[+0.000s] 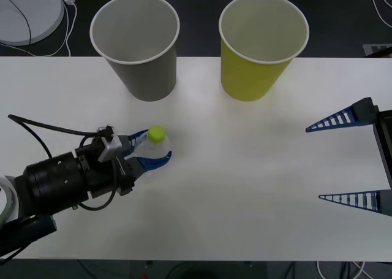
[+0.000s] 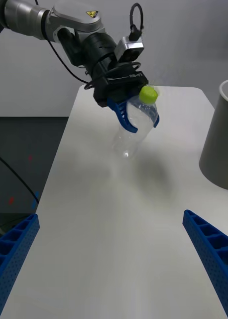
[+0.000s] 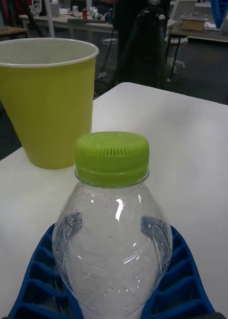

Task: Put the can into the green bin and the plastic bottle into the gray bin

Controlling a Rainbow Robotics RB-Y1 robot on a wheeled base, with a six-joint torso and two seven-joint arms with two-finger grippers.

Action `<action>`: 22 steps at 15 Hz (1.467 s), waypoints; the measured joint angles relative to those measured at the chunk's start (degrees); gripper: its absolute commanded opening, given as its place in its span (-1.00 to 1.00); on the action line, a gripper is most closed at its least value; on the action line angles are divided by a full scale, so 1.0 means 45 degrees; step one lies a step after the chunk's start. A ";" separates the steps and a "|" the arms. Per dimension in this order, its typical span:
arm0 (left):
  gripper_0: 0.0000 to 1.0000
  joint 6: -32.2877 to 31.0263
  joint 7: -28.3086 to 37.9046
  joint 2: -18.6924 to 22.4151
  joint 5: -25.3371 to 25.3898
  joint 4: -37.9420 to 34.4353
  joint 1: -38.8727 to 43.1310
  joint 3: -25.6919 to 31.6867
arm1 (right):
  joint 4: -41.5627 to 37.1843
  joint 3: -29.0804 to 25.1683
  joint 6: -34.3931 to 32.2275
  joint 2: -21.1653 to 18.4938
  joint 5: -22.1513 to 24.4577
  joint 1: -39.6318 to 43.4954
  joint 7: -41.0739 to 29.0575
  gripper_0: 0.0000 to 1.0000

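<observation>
The left gripper (image 1: 149,149) clamps the plastic bottle (image 2: 135,124), seemingly lifted off the table (image 1: 245,168) in the right wrist view, while the right gripper (image 1: 343,159) waits with its 2 fingers apart.

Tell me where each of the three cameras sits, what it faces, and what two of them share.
Front view: above the arms, looking down at the white table; left end effector holds the plastic bottle, right end effector hangs open.
Right wrist view: from the right arm, facing across the table to the left arm; own blue fingers at the corners.
Left wrist view: behind its own fingers, facing the green bin.
Shared: all three see the bottle; front and right wrist also see the gray bin.
</observation>
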 measured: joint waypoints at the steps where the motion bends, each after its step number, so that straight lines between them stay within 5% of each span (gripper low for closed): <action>1: -1.00 0.0315 0.0101 0.0084 0.0010 -0.0095 0.0136 0.0047 | 0.0000 0.0000 0.0000 0.0000 0.0000 0.0000 0.0000 1.00; 10: -1.00 0.0743 0.4367 0.1340 -0.1922 -0.1431 0.0272 0.1064 | 0.0000 0.0000 0.0000 0.0000 0.0000 0.0000 0.0000 1.00; 22: -1.00 -0.3109 0.9052 0.1687 -0.3264 -0.3287 -0.0167 0.5192 | 0.0000 0.0000 0.0000 0.0000 0.0000 0.0000 0.0000 1.00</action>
